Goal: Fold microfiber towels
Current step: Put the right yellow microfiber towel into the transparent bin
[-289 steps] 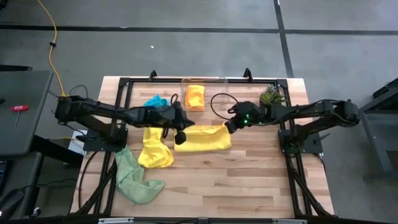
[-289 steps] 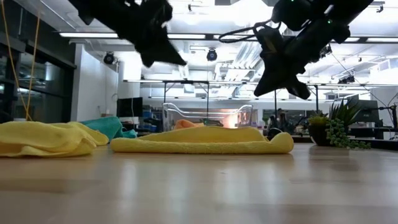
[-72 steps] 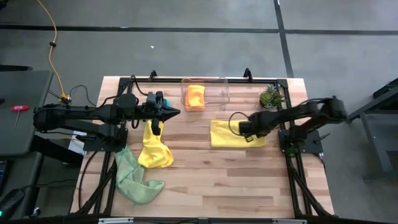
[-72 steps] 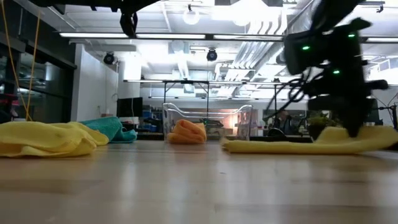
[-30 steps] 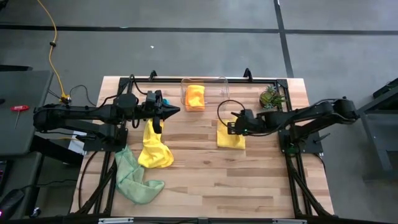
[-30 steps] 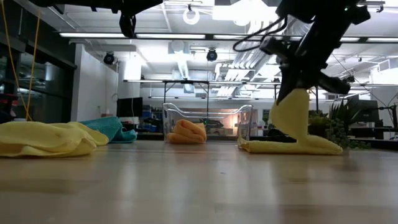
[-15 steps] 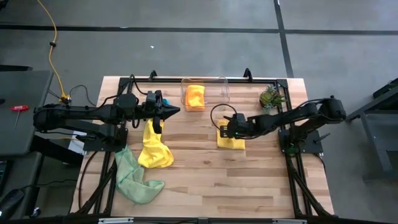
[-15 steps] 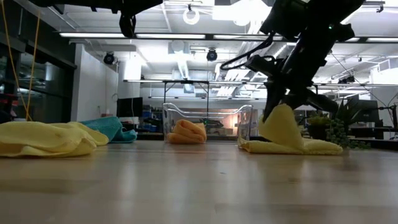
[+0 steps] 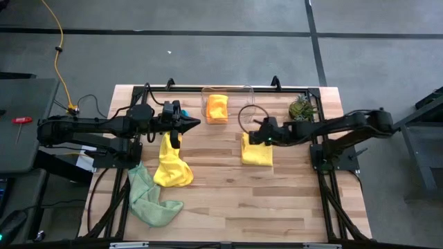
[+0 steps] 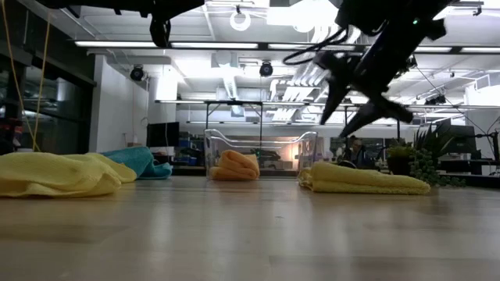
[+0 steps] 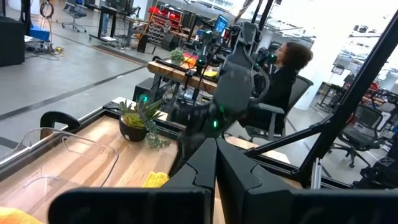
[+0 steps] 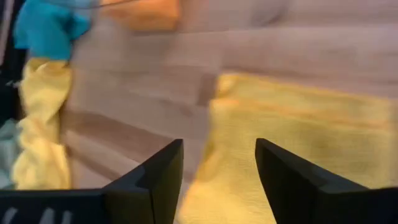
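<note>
A folded yellow towel (image 9: 257, 152) lies flat on the table, right of the middle, also visible in the low view (image 10: 363, 178) and the right wrist view (image 12: 292, 130). My right gripper (image 9: 256, 133) hangs open just above its far left corner, touching nothing (image 10: 353, 101). My left gripper (image 9: 183, 124) is shut and level above the table's left far part, holding nothing. A crumpled yellow towel (image 9: 172, 166) and a light green towel (image 9: 149, 197) lie at the left. A teal towel (image 10: 141, 160) lies behind them. An orange towel (image 9: 217, 107) sits in the bin.
A clear plastic bin (image 9: 243, 97) stands at the far edge, middle. A small potted plant (image 9: 300, 107) stands at the far right. Bare wood spreads over the near half of the table (image 9: 263, 200). A person sits at a desk beyond the table (image 11: 289, 68).
My right gripper has carried the yellow towel's raised half toward the table's left, opened and let go, then drawn up and toward the far edge. The raised half has dropped flat onto the lower half, so the towel lies folded over.
</note>
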`<control>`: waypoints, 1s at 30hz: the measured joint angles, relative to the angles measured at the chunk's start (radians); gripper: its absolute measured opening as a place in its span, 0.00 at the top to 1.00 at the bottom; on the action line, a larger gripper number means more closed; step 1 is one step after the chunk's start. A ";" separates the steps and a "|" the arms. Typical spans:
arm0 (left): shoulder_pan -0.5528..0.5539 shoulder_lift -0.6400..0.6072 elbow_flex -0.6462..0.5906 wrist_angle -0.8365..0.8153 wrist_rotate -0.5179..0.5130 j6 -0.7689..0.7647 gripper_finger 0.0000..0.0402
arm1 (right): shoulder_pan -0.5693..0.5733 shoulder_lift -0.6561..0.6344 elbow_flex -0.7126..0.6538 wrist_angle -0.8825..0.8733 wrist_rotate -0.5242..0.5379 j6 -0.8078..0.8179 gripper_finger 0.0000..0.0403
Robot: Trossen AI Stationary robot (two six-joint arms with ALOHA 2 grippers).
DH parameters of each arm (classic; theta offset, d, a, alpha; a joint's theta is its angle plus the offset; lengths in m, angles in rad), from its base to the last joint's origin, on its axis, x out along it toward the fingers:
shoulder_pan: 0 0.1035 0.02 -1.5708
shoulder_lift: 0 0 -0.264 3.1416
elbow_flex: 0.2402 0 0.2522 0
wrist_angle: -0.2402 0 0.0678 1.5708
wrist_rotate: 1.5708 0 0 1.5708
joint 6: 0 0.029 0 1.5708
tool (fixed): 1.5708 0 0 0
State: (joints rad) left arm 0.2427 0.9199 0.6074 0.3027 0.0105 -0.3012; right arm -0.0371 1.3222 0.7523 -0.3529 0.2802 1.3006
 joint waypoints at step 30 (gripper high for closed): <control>0.000 0.000 0.000 0.001 -0.049 -0.002 1.00 | -0.015 0.217 -0.001 -0.292 -0.192 0.053 0.53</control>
State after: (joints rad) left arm 0.2425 0.9195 0.6071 0.3035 -0.0383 -0.3035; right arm -0.0521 1.5395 0.7513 -0.6448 0.0879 1.3538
